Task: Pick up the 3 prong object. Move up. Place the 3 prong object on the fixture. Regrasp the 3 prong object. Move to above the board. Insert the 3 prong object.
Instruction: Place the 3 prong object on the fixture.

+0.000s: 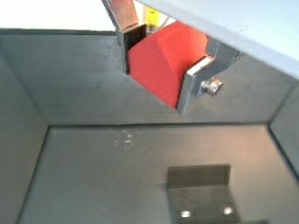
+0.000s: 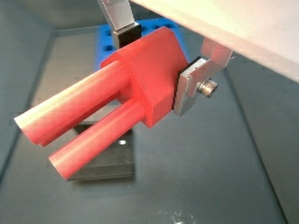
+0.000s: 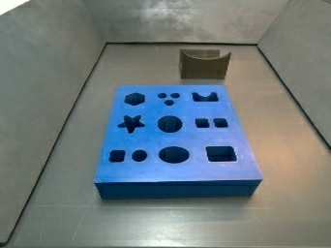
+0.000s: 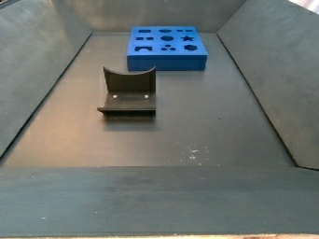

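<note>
In both wrist views my gripper (image 1: 162, 70) (image 2: 160, 63) is shut on the blocky body of the red 3 prong object (image 1: 166, 54) (image 2: 138, 83). Its long round prongs (image 2: 76, 112) stick out past the fingers, and two of them show. Below them on the grey floor lies the dark fixture (image 2: 107, 168) (image 1: 201, 188), apart from the object. The blue board (image 2: 105, 45) shows behind the object. In both side views the fixture (image 3: 203, 64) (image 4: 127, 91) and the board (image 3: 175, 136) (image 4: 169, 47) stand apart on the floor, while gripper and object are out of frame.
Grey sloping walls (image 3: 52, 107) (image 4: 37, 84) enclose the floor on all sides. The board's cut-outs include a star (image 3: 131, 123) and three small dots (image 3: 169, 95).
</note>
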